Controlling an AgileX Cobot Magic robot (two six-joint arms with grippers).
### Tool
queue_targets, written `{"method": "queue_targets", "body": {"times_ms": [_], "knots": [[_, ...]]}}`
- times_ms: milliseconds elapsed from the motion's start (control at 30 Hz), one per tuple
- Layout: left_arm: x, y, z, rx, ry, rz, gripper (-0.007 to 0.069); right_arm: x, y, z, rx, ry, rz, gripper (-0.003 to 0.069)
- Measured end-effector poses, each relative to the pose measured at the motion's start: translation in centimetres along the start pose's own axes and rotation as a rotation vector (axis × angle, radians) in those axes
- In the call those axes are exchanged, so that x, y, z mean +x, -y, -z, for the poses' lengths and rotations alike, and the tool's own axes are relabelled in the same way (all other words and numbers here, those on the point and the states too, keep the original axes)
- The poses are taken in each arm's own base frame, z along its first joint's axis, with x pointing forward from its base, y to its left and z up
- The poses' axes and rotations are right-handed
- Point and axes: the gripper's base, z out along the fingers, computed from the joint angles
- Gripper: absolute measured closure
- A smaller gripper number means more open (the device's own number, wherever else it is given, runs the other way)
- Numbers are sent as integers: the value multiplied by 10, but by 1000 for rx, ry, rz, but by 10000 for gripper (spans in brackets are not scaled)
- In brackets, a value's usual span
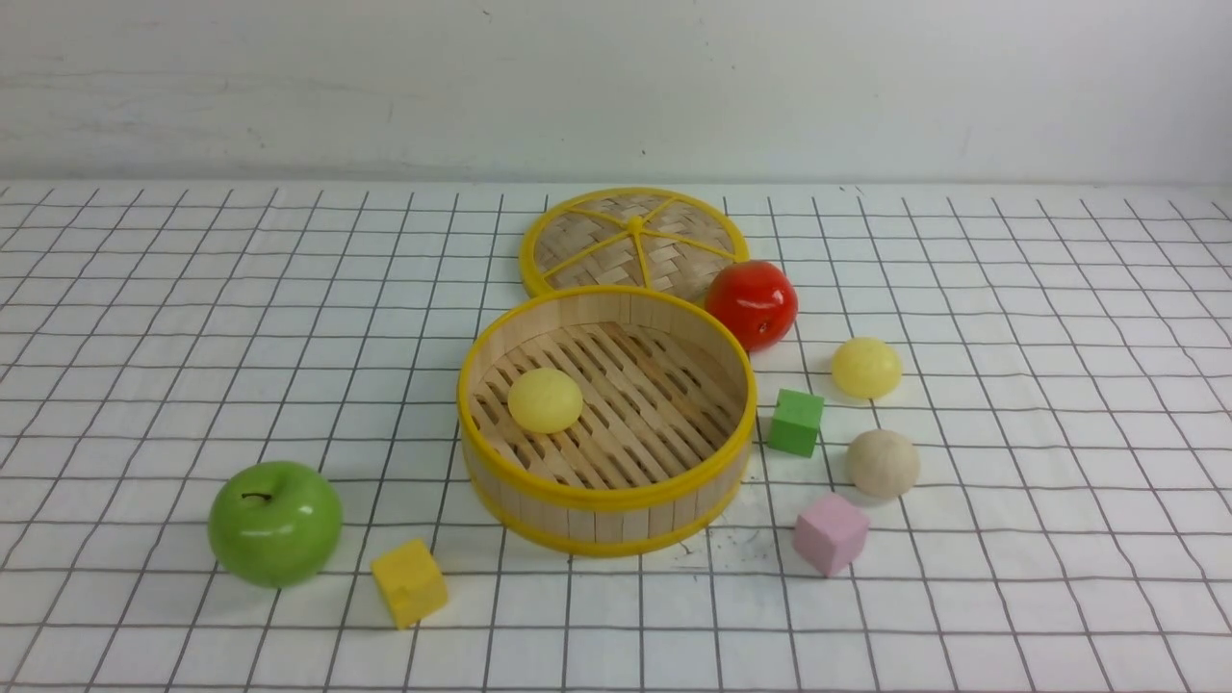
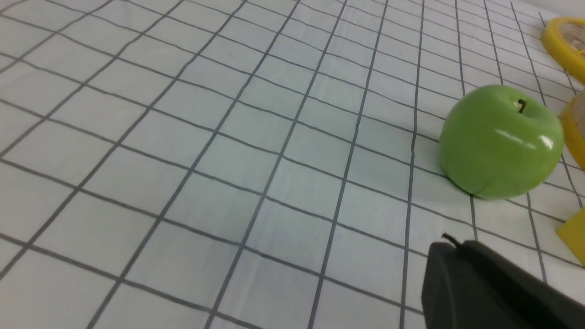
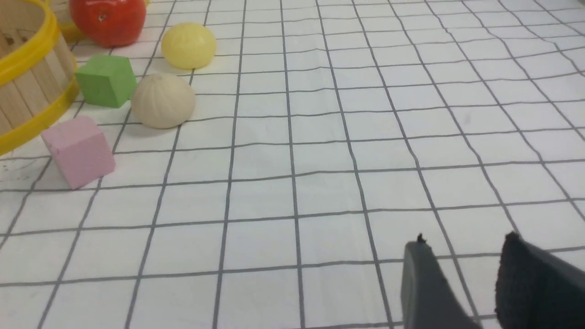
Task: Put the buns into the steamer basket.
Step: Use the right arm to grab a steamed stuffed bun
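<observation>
The steamer basket [image 1: 500, 476] stands mid-table with one pale yellow bun [image 1: 545, 399] on its slatted floor. To its right on the cloth lie a second pale yellow bun [image 1: 866, 367] [image 3: 188, 45] and a beige-white bun [image 1: 882, 463] [image 3: 162, 100]. Neither arm shows in the front view. My left gripper [image 2: 459, 246] is shut and empty, hovering over the cloth near the green apple [image 2: 500, 141]. My right gripper [image 3: 464, 244] is open with bare cloth between its fingers, well away from the two loose buns.
A woven lid [image 1: 633, 241] lies behind the basket, with a red apple [image 1: 752, 303] beside it. The green apple [image 1: 275, 522] and a yellow cube [image 1: 410, 582] sit front left. A green cube [image 1: 796, 422] and pink cube [image 1: 830, 533] lie among the loose buns.
</observation>
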Motion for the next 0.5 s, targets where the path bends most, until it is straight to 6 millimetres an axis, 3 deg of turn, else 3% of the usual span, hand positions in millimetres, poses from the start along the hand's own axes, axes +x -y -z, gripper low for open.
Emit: {"method": "queue_targets", "body": {"times_ms": [167,500], "knots": [[0,0,0,0,0,0,638,-5,-2,-1,-19,81,2,418],[0,0,0,0,0,0,636,-46,-9,13,-138,556,-112,418]]}}
